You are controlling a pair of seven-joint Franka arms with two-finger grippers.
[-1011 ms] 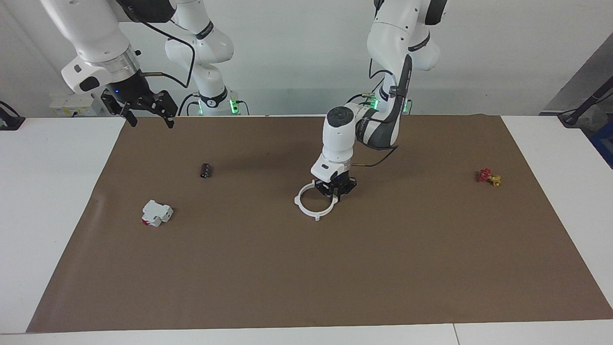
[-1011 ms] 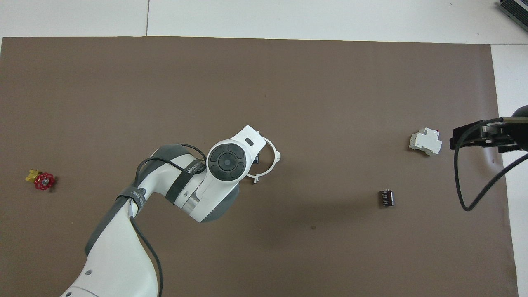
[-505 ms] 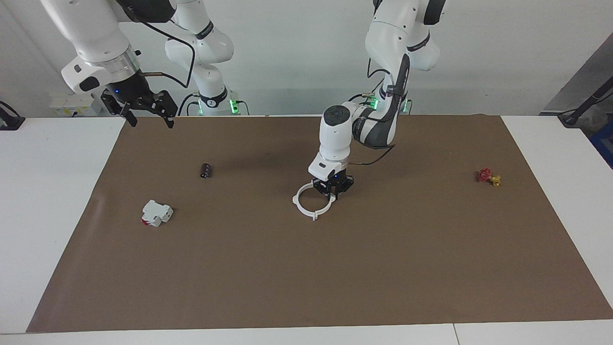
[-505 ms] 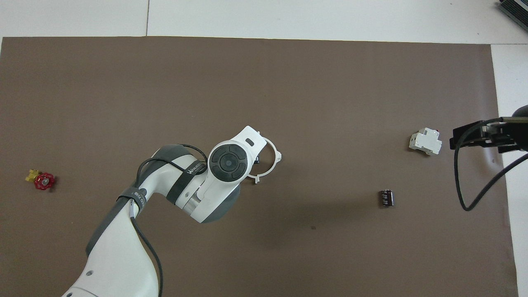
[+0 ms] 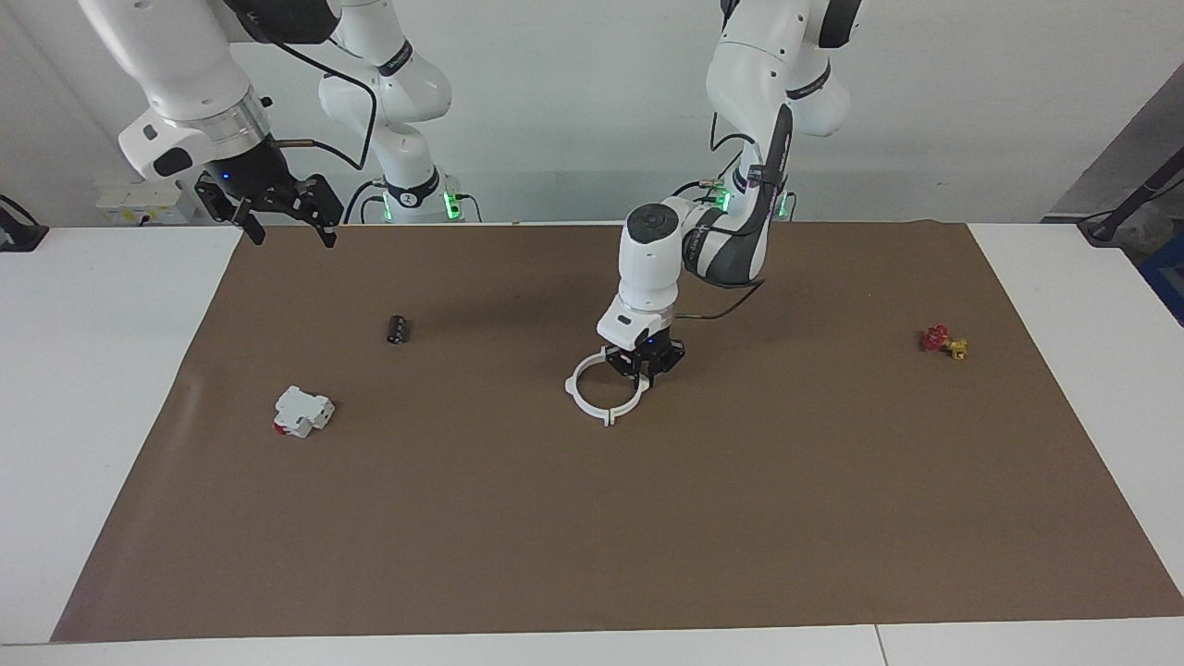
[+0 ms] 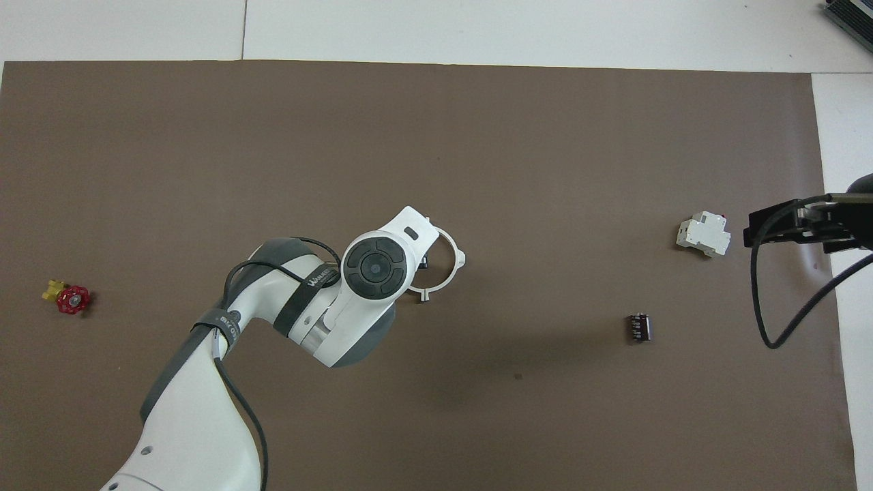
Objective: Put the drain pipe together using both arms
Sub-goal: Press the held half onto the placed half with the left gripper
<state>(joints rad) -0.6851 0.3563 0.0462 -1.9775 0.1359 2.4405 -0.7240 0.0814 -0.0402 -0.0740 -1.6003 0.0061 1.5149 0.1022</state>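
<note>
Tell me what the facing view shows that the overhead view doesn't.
Only the facing view shows the left gripper shut on the drain pipe at the ring's edge toward the left arm's end, and the whole right gripper, open and raised over the mat's corner at the right arm's end, waiting. Only the overhead view shows the left arm's wrist covering that part of the ring. Both show the white-and-red box, the black cylinder, the red and yellow valve and the brown mat.
</note>
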